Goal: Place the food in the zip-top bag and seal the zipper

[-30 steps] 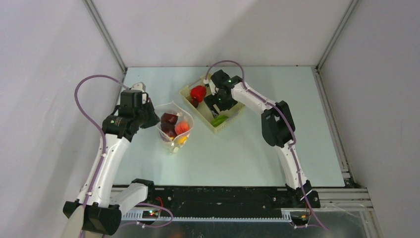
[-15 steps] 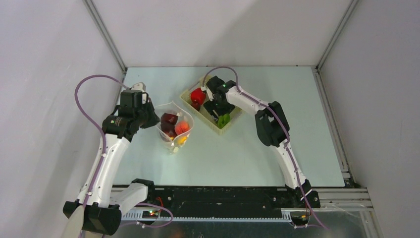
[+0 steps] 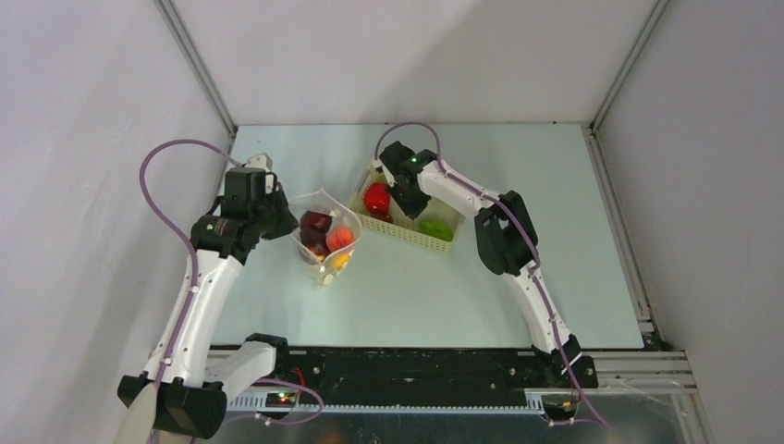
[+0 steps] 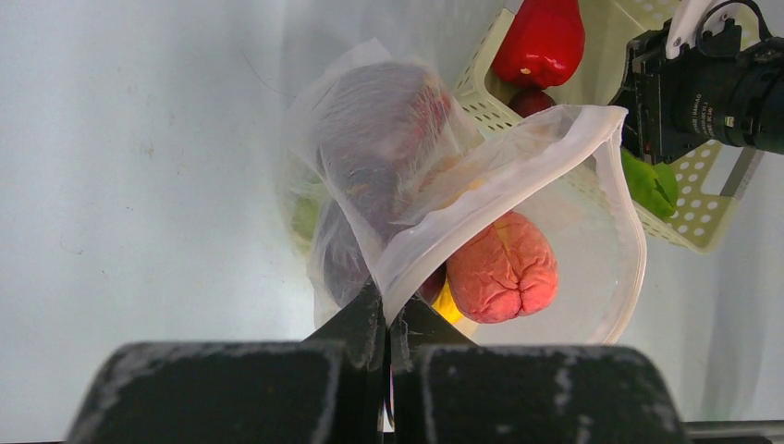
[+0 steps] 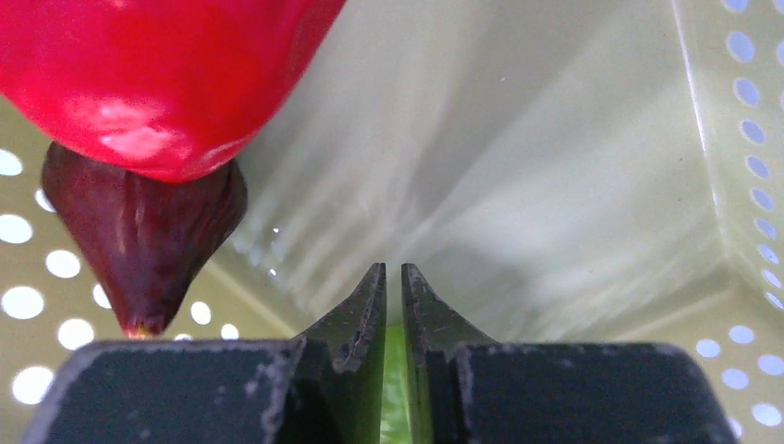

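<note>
Zipper first: I cannot pick the strip out anywhere along the mouth of the zip-top bag (image 4: 518,157). The rim reads only as a folded clear edge. My left gripper (image 4: 389,319) is clenched on that rim, on the side away from the basket (image 3: 407,237), and its fingers hide the pinched part.

Through the plastic I make out a dark purple piece (image 4: 379,129) and an orange-red piece (image 4: 504,268). A yellow piece (image 4: 447,307) is mostly covered beneath them, and a green blur past them is too vague to name.

The bag sits just left of the basket with its mouth gaping upward and its length running far to near. Whether it touches the basket I cannot tell.

The basket's long axis slants from far-left to near-right. A red pepper (image 3: 376,197) lies at its left end with a second dark purple piece (image 5: 143,240) tucked under it, and a green piece (image 3: 434,228) lies toward the right end.

My right gripper (image 5: 393,277) is down inside the basket beside the pepper — fingers drawn almost together, nothing between the tips. A green sliver shows through the slit, cut off.

The basket stands well in from the right and near edges of the table (image 3: 555,277).
</note>
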